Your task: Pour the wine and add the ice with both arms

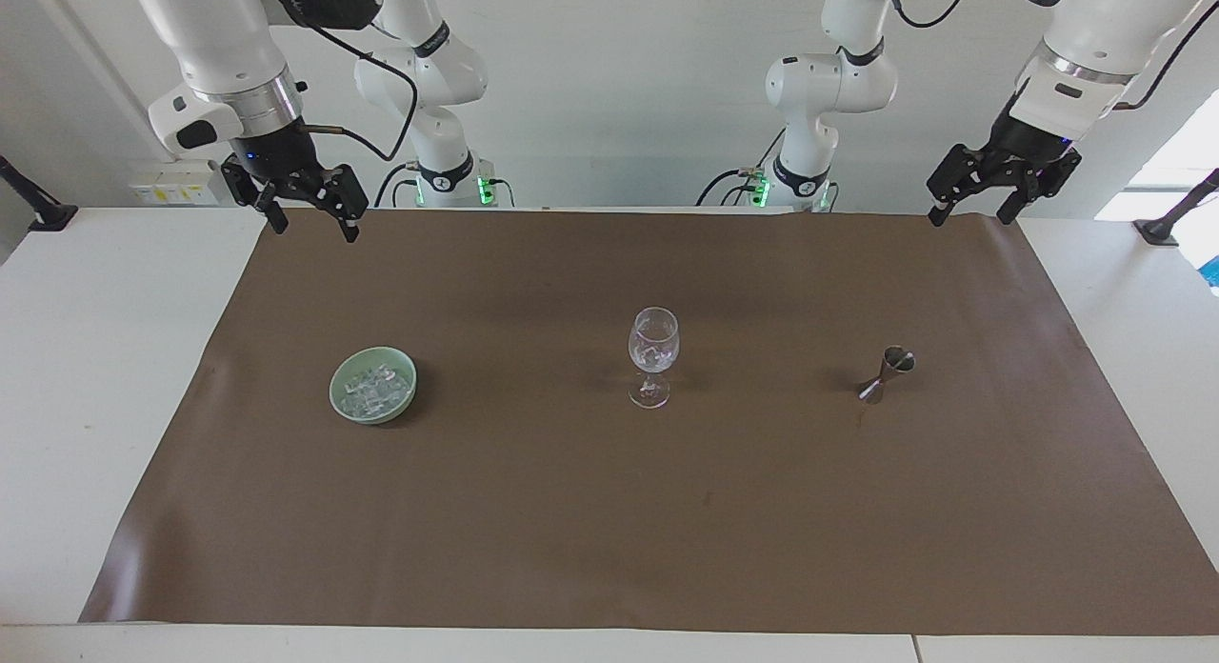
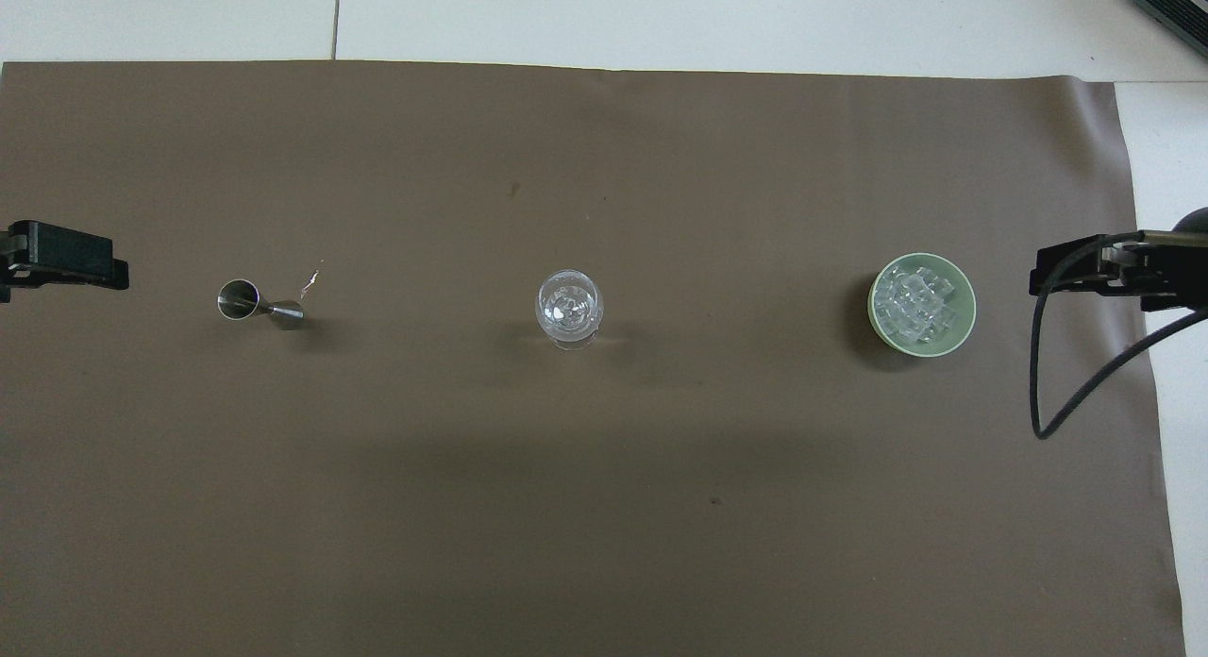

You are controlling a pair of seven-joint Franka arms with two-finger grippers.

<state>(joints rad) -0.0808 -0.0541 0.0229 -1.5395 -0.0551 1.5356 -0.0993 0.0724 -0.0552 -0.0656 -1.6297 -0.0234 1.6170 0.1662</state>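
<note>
Ice piled in green bowl, both grippers up and empty.

Ice [image 2: 917, 301]: clear glinting chunks heaped in the bowl [image 2: 966, 319], at 3 o'clock from the wine glass [image 2: 569, 309] in the overhead view; jigger [image 2: 260, 303] at 9 o'clock. Right gripper [image 1: 309, 215] over the brown mat's bowl end, fingers apart. Left gripper [image 1: 971, 208] over the mat's jigger end, fingers apart. Mat bare at 12 and 6 o'clock of the glass.

Pale green bowl [image 1: 373, 385], clear ice [image 1: 371, 390], brown mat [image 1: 609, 511]
</note>
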